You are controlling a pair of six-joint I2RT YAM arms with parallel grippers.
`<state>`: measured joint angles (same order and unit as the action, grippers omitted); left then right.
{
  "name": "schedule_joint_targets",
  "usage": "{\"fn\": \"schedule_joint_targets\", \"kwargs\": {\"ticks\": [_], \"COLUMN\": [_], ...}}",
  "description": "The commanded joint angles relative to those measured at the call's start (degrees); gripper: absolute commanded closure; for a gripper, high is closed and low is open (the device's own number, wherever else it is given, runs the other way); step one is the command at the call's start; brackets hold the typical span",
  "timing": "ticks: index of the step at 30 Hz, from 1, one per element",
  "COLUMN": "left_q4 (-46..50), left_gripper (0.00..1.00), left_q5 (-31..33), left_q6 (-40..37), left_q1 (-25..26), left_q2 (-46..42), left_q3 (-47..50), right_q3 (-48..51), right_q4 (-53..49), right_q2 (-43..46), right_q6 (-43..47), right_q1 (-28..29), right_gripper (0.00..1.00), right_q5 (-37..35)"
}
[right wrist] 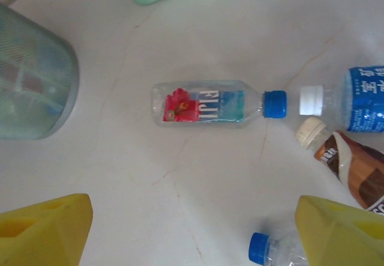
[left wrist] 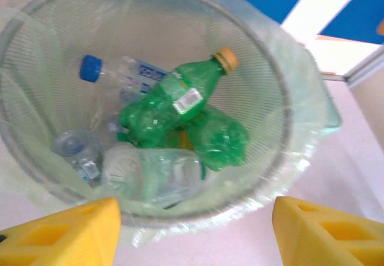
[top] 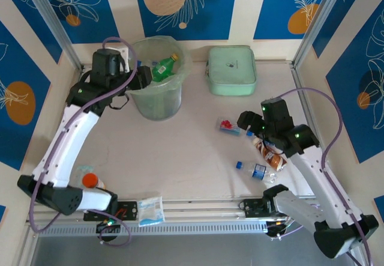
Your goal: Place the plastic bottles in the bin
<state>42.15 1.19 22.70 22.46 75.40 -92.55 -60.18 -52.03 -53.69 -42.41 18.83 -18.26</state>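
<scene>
the tabletop [top: 180, 158] carries the bin [top: 157, 107] at its far left, with a crumpled green bottle [left wrist: 174, 101] topping the heap inside. the left fingers [left wrist: 66, 233] hang spread and empty above the bin. the right fingers [right wrist: 42, 233], also spread and empty, hover over the fiji bottle [right wrist: 204, 102]. it lies on its side, clear, blue-capped, with a red flower label. being square-sided and slick, it could slide under an off-centre pinch into the neighbouring bottles [right wrist: 360, 98] by its cap.

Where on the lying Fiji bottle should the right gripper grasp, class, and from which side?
Across the labelled middle of the Fiji bottle, from straight above: it lies flat on its side, with bare table along both long sides for the right gripper.
</scene>
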Motion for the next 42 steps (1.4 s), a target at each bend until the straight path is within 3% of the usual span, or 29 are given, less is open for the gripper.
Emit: {"fn": "schedule_joint_targets", "kwargs": {"ticks": [1,6,10,13,19,27,42], "left_q4": [-2.06,-2.62,-3.13,-3.28,-6.37,-6.81,-6.39], "left_gripper": [0.32,0.32,0.32,0.32,0.36,0.38,0.37], "left_q5": [-5.75,-6.74,-6.53,-5.74,-5.48,-4.14,-3.74], "left_q6": [0.2,-0.7,-1.42,-1.03,2.01,3.67,3.84], "left_q1": [3.54,11.89,18.33,20.11,20.82,20.97,21.04], "left_q2": [-5.18,-8.59,-9.09,-8.61,-8.09,-7.89,-7.13], "left_q3": [4.09,10.63,13.55,14.55,17.41,19.17,19.36], "right_q3": [-2.17,-2.96,-0.55,-0.04,-2.16,-4.95,1.58], "right_q4": [-1.85,-0.12,5.6,9.47,15.5,18.05,18.85], "right_q2": [-4.34,-11.92,-14.44,-18.61,-29.01,-37.66,-39.99], "right_q6": [2.76,6.92,8.2,10.19,12.4,13.49,12.7], "right_q1": [-4.36,-7.41,-15.24,-18.26,-18.65,-12.13,3.37], "right_gripper": [0.1,0.07,0.05,0.03,0.03,0.03,0.04], "right_q5": [5.25,7.58,15.24,20.98,27.34,21.7,7.43]}}
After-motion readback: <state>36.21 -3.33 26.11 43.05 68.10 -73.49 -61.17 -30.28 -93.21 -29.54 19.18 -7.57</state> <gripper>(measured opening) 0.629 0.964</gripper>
